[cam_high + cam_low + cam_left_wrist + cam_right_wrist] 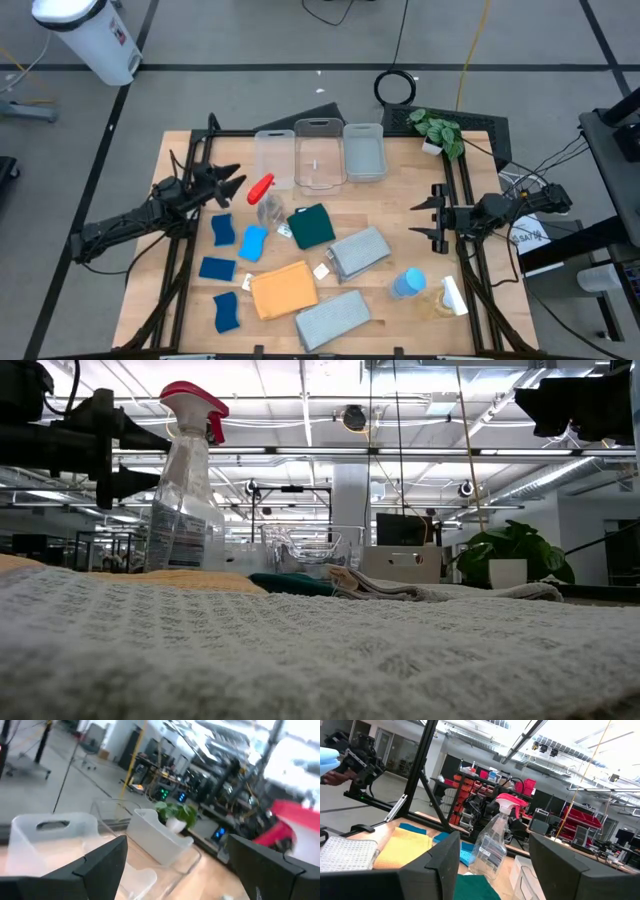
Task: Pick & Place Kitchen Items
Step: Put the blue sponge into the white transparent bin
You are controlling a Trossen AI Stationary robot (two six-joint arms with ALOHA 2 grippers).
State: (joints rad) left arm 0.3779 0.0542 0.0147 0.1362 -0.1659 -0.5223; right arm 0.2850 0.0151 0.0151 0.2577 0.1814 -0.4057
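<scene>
- Two hands hover apart over the desk (180,320); the left hand (233,184) gapes empty beside the red-topped spray bottle (265,200).
- Cloths (300,275) and sponges (235,262) lie mid-desk.
- The right hand (425,220), seemingly part-open, holds nothing.

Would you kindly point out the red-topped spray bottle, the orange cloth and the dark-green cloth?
red-topped spray bottle (262,188), high view, on its red trigger head.
orange cloth (283,290), high view, middle of the fold.
dark-green cloth (311,226), high view, its centre.

Waffle-textured grey cloth (332,318), matt wooden table (400,195)
</scene>
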